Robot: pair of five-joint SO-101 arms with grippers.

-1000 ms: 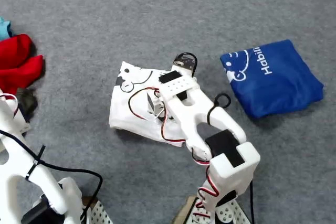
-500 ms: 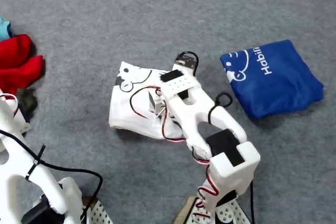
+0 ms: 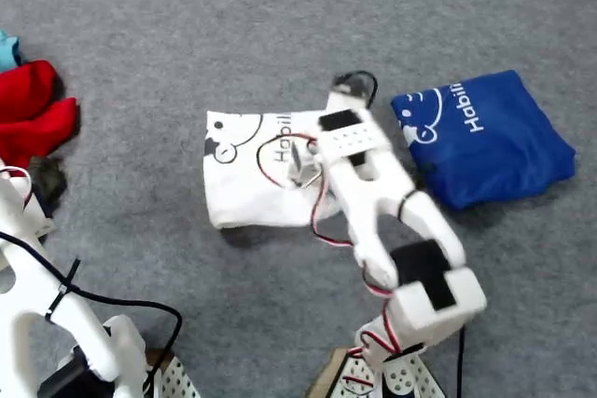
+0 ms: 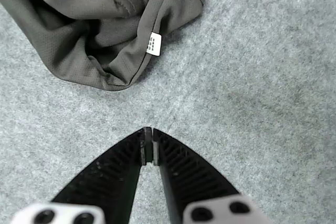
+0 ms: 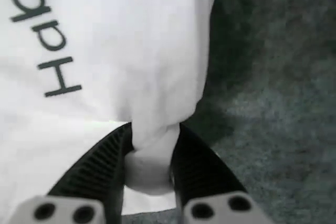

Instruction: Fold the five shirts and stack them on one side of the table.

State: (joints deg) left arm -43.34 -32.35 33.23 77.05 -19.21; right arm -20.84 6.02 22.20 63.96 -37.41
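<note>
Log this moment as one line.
right claw: shut on white shirt | left claw: shut, near grey shirt | blue shirt: folded

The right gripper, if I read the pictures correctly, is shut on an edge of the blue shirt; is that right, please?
Not quite. The right gripper is shut on an edge of the white shirt, not the blue shirt. The right wrist view shows the white fabric pinched in the gripper.

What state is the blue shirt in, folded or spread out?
Folded: the blue shirt lies as a compact rectangle, no sleeves sticking out.
</note>
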